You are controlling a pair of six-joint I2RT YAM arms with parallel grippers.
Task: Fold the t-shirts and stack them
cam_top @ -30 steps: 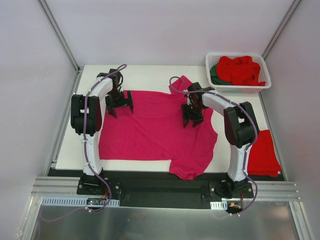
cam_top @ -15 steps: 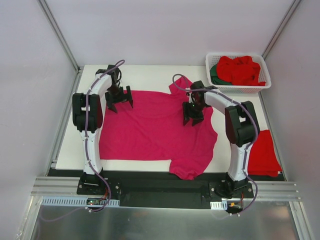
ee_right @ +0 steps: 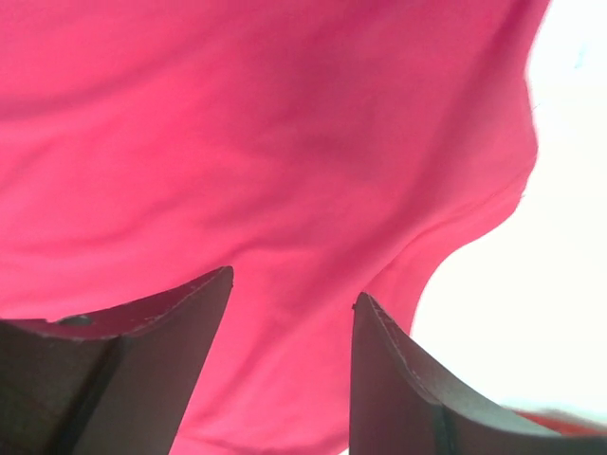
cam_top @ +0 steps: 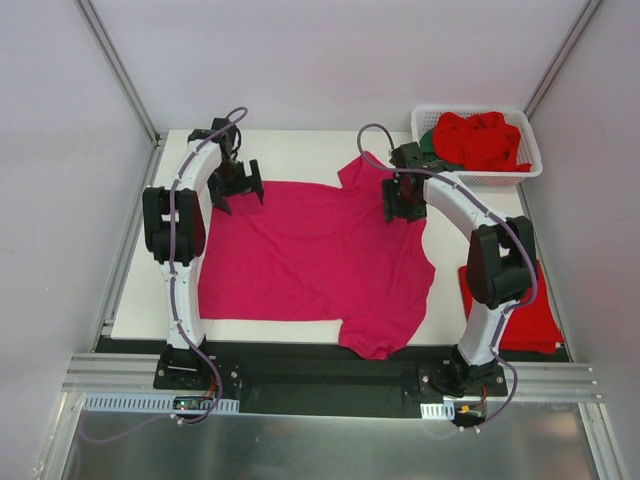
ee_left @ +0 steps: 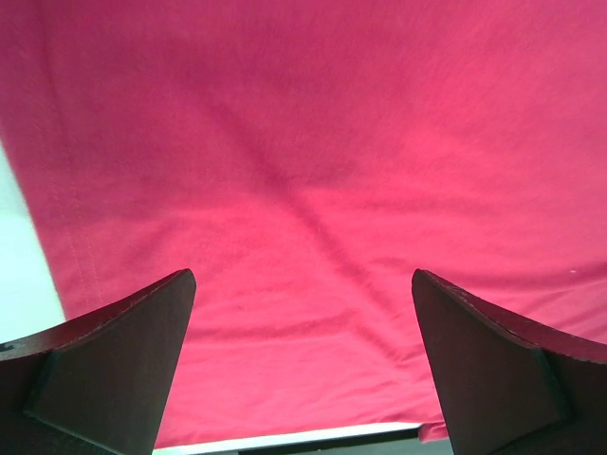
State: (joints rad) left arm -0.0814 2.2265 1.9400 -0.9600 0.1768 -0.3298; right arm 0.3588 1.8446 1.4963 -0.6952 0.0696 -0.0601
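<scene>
White table [cam_top: 300, 150] holds a pink shirt [cam_top: 310, 255] spread flat mid-frame; left gripper [cam_top: 237, 189] gapes wide at its upper-left edge, right gripper [cam_top: 404, 204] narrowly parted upper right.

The red t-shirt [cam_top: 540, 315] right of the right arm [cam_top: 497, 268] is partly covered by that arm's elbow link. The dark green t-shirt [cam_top: 428, 147], beyond the right gripper [cam_top: 402, 212], lies mostly buried under red t-shirts [cam_top: 482, 138] in the basket [cam_top: 470, 178]. Each wrist view crops the magenta t-shirt [ee_left: 313, 142] at its top edge.

White table [cam_top: 290, 150] between pale grey walls [cam_top: 60, 180].
</scene>
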